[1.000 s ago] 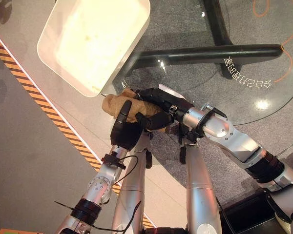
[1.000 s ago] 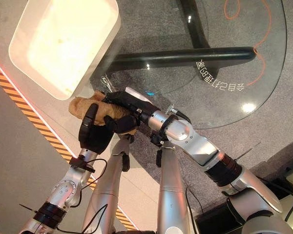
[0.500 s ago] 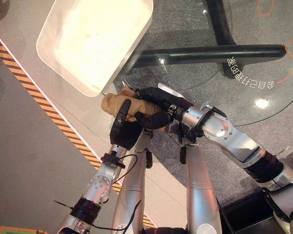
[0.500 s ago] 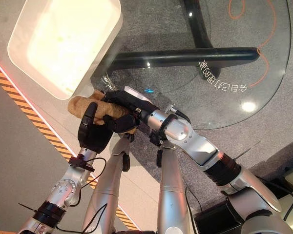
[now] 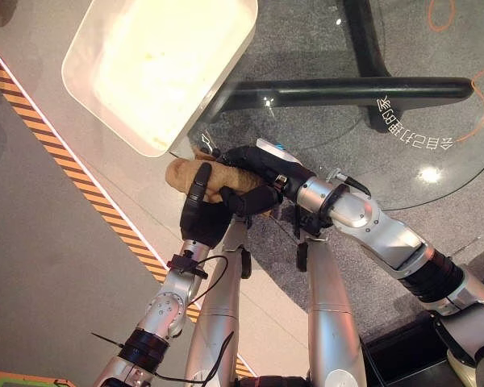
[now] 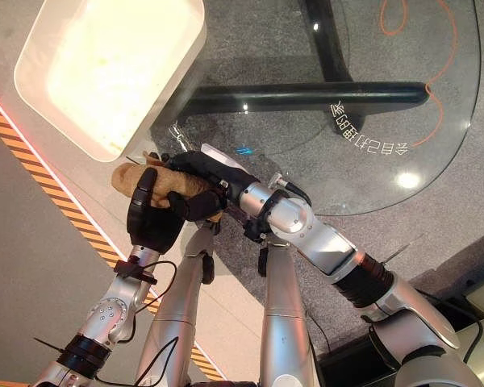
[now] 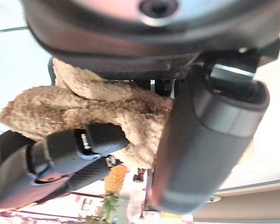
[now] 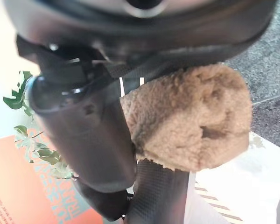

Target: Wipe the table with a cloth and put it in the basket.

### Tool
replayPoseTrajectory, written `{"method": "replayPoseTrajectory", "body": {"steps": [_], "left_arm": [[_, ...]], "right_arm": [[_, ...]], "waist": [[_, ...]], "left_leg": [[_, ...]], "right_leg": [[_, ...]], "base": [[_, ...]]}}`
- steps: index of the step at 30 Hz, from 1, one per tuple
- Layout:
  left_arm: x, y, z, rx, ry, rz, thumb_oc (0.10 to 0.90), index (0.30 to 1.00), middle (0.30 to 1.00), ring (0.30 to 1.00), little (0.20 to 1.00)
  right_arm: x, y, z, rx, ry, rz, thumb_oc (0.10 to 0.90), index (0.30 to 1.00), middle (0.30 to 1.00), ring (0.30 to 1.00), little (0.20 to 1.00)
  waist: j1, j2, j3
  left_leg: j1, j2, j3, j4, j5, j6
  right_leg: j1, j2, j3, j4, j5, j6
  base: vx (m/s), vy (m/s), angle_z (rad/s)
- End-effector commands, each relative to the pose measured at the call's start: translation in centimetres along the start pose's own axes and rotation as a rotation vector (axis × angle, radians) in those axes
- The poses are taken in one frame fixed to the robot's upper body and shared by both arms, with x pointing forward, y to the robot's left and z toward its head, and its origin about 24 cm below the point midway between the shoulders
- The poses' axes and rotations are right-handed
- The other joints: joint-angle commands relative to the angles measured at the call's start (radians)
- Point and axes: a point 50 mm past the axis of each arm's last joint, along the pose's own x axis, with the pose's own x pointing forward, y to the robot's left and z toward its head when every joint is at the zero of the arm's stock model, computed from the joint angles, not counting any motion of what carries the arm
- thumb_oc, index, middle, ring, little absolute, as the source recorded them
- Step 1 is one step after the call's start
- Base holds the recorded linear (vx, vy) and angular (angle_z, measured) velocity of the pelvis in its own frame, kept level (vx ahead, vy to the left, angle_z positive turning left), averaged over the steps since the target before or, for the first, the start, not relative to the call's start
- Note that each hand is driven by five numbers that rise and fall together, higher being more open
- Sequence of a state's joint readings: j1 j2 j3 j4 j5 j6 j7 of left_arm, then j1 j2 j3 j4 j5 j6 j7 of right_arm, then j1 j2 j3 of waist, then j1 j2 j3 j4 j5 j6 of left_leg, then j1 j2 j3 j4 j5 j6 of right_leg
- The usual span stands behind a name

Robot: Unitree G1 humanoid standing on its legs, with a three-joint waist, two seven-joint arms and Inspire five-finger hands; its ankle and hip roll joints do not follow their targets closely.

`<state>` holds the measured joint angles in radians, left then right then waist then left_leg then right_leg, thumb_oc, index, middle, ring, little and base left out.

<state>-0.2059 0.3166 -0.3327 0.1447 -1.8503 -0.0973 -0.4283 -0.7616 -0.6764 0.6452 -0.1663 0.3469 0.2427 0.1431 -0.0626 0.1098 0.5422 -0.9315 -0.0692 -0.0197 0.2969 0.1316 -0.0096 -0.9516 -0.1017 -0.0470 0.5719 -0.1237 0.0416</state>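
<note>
A bunched tan fleecy cloth [image 5: 185,173] is held over the near edge of the round glass table [image 5: 436,173], just below the white rectangular plastic basket [image 5: 129,137]. The right hand [image 5: 254,173] has its fingers curled round the cloth. The left hand [image 5: 202,214] pinches it from below between thumb and fingers.

Over the last second your two hands have held the cloth [image 5: 184,172] almost in place by the near corner of the basket [image 5: 226,64] — its tan bundle still sits just beside the white rim, with no narrower a gap between them than before. Your left hand [image 5: 198,211] has shifted only slightly, and your right hand [image 5: 254,179] has barely moved. Part of that shift is your head camera moving too.
</note>
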Motion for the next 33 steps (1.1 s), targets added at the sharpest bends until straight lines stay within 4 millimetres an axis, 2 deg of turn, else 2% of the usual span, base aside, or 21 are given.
{"method": "replayPoseTrajectory", "body": {"steps": [1,8,9,10,13,14,16,17,18,28,33], "left_arm": [[2.1,-7.0,-1.5,-0.157,0.027,-0.438,0.100,0.300,0.300,0.300,0.200],[2.2,-7.1,-1.4,-0.162,0.021,-0.436,0.100,0.300,0.300,0.300,0.200],[2.4,-7.4,-1.3,-0.158,0.021,-0.448,0.100,0.300,0.300,0.300,0.200],[2.2,-7.2,-1.3,-0.163,0.019,-0.436,0.100,0.300,0.300,0.300,0.200],[2.2,-7.2,-1.3,-0.163,0.019,-0.435,0.100,0.300,0.300,0.300,0.200],[2.4,-7.4,-1.2,-0.160,0.020,-0.447,0.100,0.300,0.300,0.300,0.200],[2.4,-7.5,-1.2,-0.160,0.018,-0.447,0.100,0.300,0.300,0.300,0.200],[2.3,-7.5,-1.1,-0.160,0.017,-0.448,0.100,0.300,0.300,0.300,0.200],[2.3,-7.5,-1.1,-0.158,0.015,-0.449,0.100,0.300,0.300,0.300,0.200],[2.4,-7.8,-0.9,-0.154,-0.016,-0.441,0.100,0.300,0.300,0.300,0.200],[2.3,-7.9,-0.7,-0.159,-0.030,-0.446,0.100,0.300,0.300,0.300,0.200]], "right_arm": [[-0.4,3.6,2.2,0.030,-0.139,0.197,0.100,0.300,0.300,0.300,0.200],[-0.4,3.4,2.1,0.023,-0.140,0.189,0.100,0.300,0.300,0.300,0.200],[-0.4,3.2,2.4,0.013,-0.147,0.184,0.100,0.300,0.300,0.300,0.200],[-0.4,3.3,2.2,0.022,-0.142,0.180,0.100,0.300,0.300,0.300,0.200],[-0.5,3.1,2.2,0.019,-0.152,0.158,0.100,0.300,0.300,0.300,0.200],[-0.4,2.7,2.6,0.004,-0.165,0.142,0.100,0.300,0.300,0.300,0.200],[-0.6,2.4,3.1,0.011,-0.200,0.100,0.100,0.300,0.300,0.300,0.200],[-0.7,2.2,3.3,0.018,-0.221,0.079,0.602,0.731,0.731,0.731,0.702],[-0.8,2.0,3.7,0.031,-0.257,0.055,0.800,0.900,0.900,0.900,0.900],[-2.4,0.5,7.1,0.153,-0.541,-0.092,0.800,0.900,0.900,0.900,0.900],[-3.1,0.1,7.6,0.177,-0.613,-0.129,0.800,0.900,0.900,0.900,0.900]], "waist": [[0.013,0.001,-0.022],[0.013,-0.001,-0.022],[0.014,-0.001,-0.022],[0.012,-0.002,-0.022],[0.011,-0.004,-0.022],[0.013,-0.004,-0.022],[0.011,-0.006,-0.022],[0.010,-0.007,-0.022],[0.009,-0.008,-0.022],[-0.005,-0.014,-0.022],[-0.012,-0.009,-0.022]], "left_leg": [[0.016,0.030,-0.008,0.051,-0.088,-0.015],[0.019,0.029,-0.010,0.044,-0.087,-0.015],[-0.008,0.030,-0.007,0.039,-0.059,-0.012],[0.020,0.028,-0.011,0.042,-0.086,-0.016],[0.021,0.029,-0.009,0.041,-0.086,-0.016],[-0.006,0.031,-0.005,0.037,-0.058,-0.013],[-0.004,0.033,-0.002,0.037,-0.059,-0.012],[-0.003,0.033,-0.002,0.035,-0.058,-0.012],[-0.002,0.034,-0.001,0.035,-0.059,-0.011],[-0.003,0.037,0.004,0.037,-0.069,-0.002],[-0.008,0.039,0.010,0.039,-0.071,0.001]], "right_leg": [[0.005,-0.001,0.043,-0.116,0.096,0.035],[0.007,0.002,0.046,-0.124,0.099,0.036],[-0.018,0.004,0.045,-0.133,0.128,0.032],[0.009,0.004,0.047,-0.127,0.100,0.037],[0.011,0.005,0.048,-0.131,0.101,0.037],[-0.014,0.007,0.047,-0.139,0.130,0.033],[-0.013,0.008,0.048,-0.139,0.132,0.034],[-0.011,0.009,0.048,-0.141,0.132,0.034],[-0.011,0.009,0.049,-0.142,0.133,0.035],[-0.017,0.012,0.060,-0.132,0.135,0.040],[-0.025,0.011,0.066,-0.131,0.137,0.041]], "base": [[0.00,0.000,0.00],[-0.01,-0.001,0.00],[-0.01,-0.006,0.03],[0.00,0.000,0.00],[0.00,-0.001,0.01],[-0.05,0.002,0.01],[-0.03,0.001,0.01],[0.00,0.000,0.00],[0.00,0.000,0.00],[0.00,0.000,0.00],[0.01,0.039,-0.01]]}}
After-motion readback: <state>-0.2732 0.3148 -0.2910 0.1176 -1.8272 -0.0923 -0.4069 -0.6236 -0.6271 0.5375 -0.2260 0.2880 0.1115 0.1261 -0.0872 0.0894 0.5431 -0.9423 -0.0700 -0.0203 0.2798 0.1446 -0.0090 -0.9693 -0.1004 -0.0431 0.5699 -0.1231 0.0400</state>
